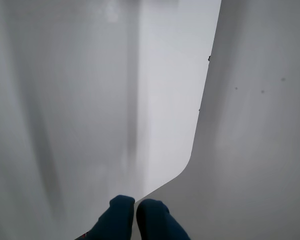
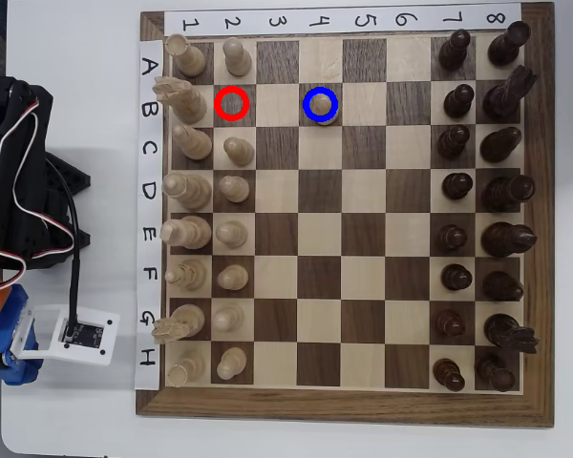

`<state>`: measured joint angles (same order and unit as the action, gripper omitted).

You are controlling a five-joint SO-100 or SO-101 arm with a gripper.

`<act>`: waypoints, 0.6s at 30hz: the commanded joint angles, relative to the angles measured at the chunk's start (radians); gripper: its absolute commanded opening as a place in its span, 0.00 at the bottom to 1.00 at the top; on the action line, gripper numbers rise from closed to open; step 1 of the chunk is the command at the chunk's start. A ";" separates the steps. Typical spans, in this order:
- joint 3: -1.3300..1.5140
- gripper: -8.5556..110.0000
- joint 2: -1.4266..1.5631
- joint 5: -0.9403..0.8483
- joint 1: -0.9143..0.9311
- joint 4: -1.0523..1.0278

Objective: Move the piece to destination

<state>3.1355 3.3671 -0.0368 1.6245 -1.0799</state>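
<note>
Overhead view: the chessboard (image 2: 344, 405) lies on a white bench (image 2: 67, 420), with pale pieces in the two columns along its 9 o'clock side and dark pieces in the two columns along its 3 o'clock side. The piece (image 2: 323, 108), a small pale pawn with a round head, stands upright on the destination (image 2: 322, 88), the dark square in row B, column 4, ringed in blue. The ring circles the pawn's head. Two squares toward 9 o'clock, the red ring (image 2: 231, 102) marks a dark square in column 2 with nothing on it; the other seven pale pawns (image 2: 233, 188) stand in that same column. The arm (image 2: 19, 181) sits off the board at 9 o'clock, black with looping wires, and a white camera module (image 2: 78, 334) lies at its 6 o'clock end.

Wrist view: the jaws (image 1: 135, 207) enter from 6 o'clock as two dark blue fingertips (image 1: 117, 212) pressed together, clenched on nothing. Ahead of them is only the pale bench surface, with the rounded corner of a white sheet (image 1: 100, 100) just beyond them.
</note>
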 commanded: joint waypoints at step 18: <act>-0.012 0.07 0.060 0.048 -0.012 -0.023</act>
<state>3.1355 3.3671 -0.0184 1.6245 -1.0891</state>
